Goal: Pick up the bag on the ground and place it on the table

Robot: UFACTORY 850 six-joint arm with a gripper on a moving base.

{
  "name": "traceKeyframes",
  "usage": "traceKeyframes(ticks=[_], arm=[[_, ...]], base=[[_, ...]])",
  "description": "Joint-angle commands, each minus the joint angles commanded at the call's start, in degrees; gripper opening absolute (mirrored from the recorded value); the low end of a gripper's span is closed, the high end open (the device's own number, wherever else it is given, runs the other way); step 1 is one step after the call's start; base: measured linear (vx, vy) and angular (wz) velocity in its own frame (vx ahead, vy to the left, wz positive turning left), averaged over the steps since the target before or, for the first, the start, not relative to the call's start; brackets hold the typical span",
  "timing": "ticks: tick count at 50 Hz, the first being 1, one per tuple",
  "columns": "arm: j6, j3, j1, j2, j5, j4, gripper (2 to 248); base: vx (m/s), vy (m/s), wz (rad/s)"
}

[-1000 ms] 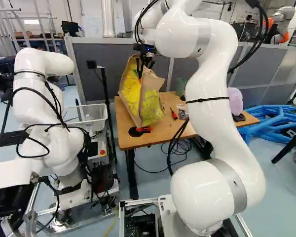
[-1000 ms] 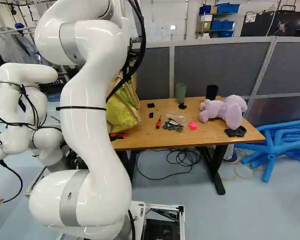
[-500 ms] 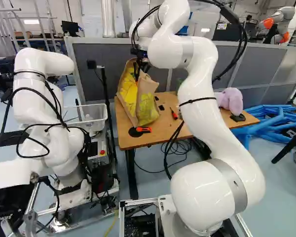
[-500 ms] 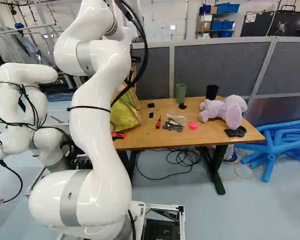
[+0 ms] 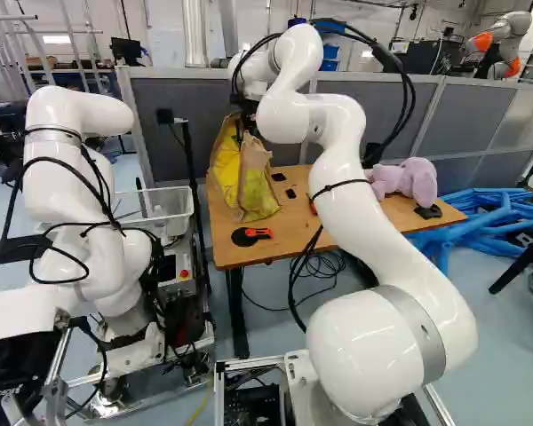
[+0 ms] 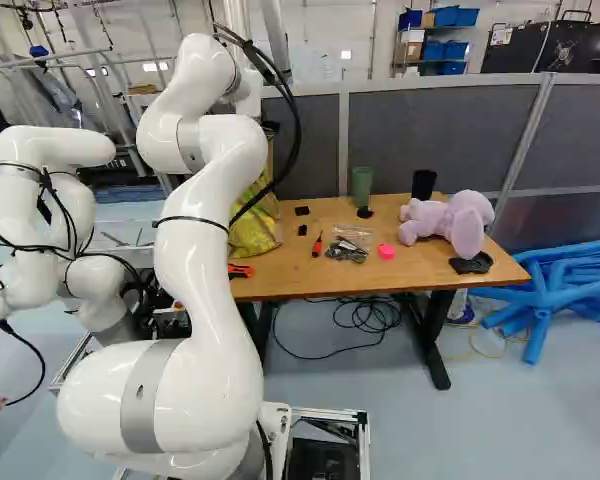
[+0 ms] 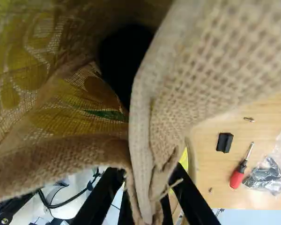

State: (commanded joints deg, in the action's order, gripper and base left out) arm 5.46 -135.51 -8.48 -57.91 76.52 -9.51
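- White arm (image 5: 400,257) rises right up close, bending ahead toward the table (image 6: 400,275), black cables running along it
- Over at the left of the left base view there's another robot (image 5: 67,195), with a white bin (image 5: 167,213) just past it
- Orange-and-black tool (image 5: 259,232) lies on the table, just on the near side of the bag (image 5: 258,188)
- So the bag, tan burlap with yellow print, is on the table toward its left end, pretty much upright
- Gripper (image 5: 247,106) is up at the bag's top, and the fingers (image 7: 102,199) are clamped on its folded burlap edge, one each side
- Red-handled screwdriver (image 7: 237,178), clear packet (image 6: 350,248) of black bits and a pink lump (image 6: 386,251) sit mid-table
- Purple plush toy (image 6: 445,222) further right, black cup (image 6: 423,184) and green cup (image 6: 361,183) near the back edge
- Grey partition (image 6: 430,130) behind it all
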Motion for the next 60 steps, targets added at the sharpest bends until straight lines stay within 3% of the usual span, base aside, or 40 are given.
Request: traceKeyframes(ticks=[11,12,17,18,22,23,27,28,32,33,38,39,43,44,60], arm=[[0.00,-1.02,-0.06,-0.80,0.00,0.00,35],[0.00,-1.04,-0.06,-0.81,0.00,0.00,52],[0.00,-1.09,-0.06,-0.85,0.00,0.00,52],[0.00,-1.09,-0.06,-0.85,0.00,0.00,84],[0.00,-1.09,-0.06,-0.85,0.00,0.00,84],[0.00,-1.09,-0.06,-0.85,0.00,0.00,120],[0.00,-1.09,-0.06,-0.85,0.00,0.00,120],[0.00,-1.09,-0.06,-0.85,0.00,0.00,155],[0.00,-1.09,-0.06,-0.85,0.00,0.00,155],[0.00,-1.09,-0.06,-0.85,0.00,0.00,190],[0.00,-1.09,-0.06,-0.85,0.00,0.00,190],[0.00,-1.09,-0.06,-0.85,0.00,0.00,227],[0.00,-1.08,-0.06,-0.78,0.00,0.00,227],[0.00,-1.06,-0.06,-0.72,0.00,0.00,247],[0.00,-0.78,-0.06,1.07,0.00,0.00,247]], base=[[0.000,0.000,0.000],[0.000,0.000,0.000],[0.000,0.000,0.000],[0.000,0.000,0.000],[0.000,0.000,0.000],[0.000,0.000,0.000],[0.000,0.000,0.000],[0.000,0.000,0.000],[0.000,0.000,0.000],[0.000,0.000,0.000],[0.000,0.000,0.000],[0.000,0.000,0.000],[0.000,0.000,0.000],[0.000,0.000,0.000],[0.000,0.000,0.000]])
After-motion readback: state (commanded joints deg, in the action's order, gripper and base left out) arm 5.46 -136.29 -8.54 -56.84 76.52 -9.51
